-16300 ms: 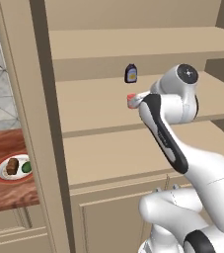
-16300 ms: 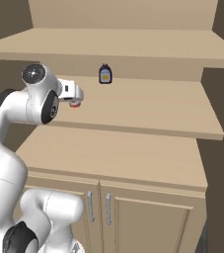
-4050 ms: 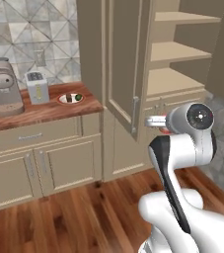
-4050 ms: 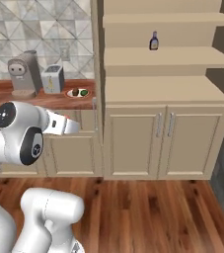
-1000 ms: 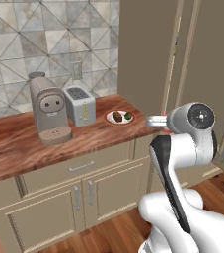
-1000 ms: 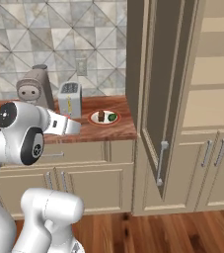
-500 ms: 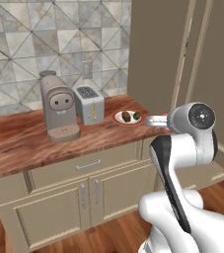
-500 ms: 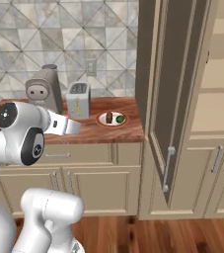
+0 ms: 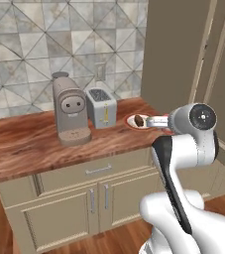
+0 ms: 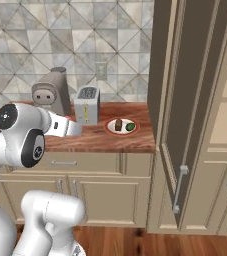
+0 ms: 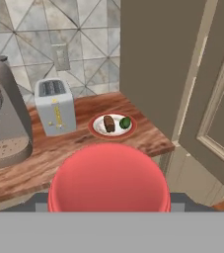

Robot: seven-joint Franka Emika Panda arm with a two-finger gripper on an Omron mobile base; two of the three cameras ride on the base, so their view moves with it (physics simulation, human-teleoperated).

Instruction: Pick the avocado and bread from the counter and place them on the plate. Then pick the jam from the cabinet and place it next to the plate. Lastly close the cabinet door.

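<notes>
The jam (image 11: 108,178) shows as a big red round jar right in front of the hand camera, with my gripper (image 10: 73,129) shut on it. The gripper (image 9: 156,120) is held out level toward the counter (image 9: 29,144), short of its front edge. Near the counter's right end lies the white plate (image 10: 121,131) with an orange-red rim. On that plate (image 11: 97,126) sit the brown bread (image 11: 108,123) and the dark-green avocado (image 11: 125,122). To the right, the tall cabinet door (image 10: 180,100) stands open, swung out past the counter end.
A grey coffee machine (image 9: 70,110) and a white toaster (image 9: 101,106) stand on the counter left of the plate. Beige drawers and doors (image 10: 85,195) are below. The open door's (image 11: 217,99) edge juts out on the right.
The whole picture has shifted: the base has driven, so the counter and plate now sit nearer and more central. The arm keeps its pose with the jar in its gripper.
</notes>
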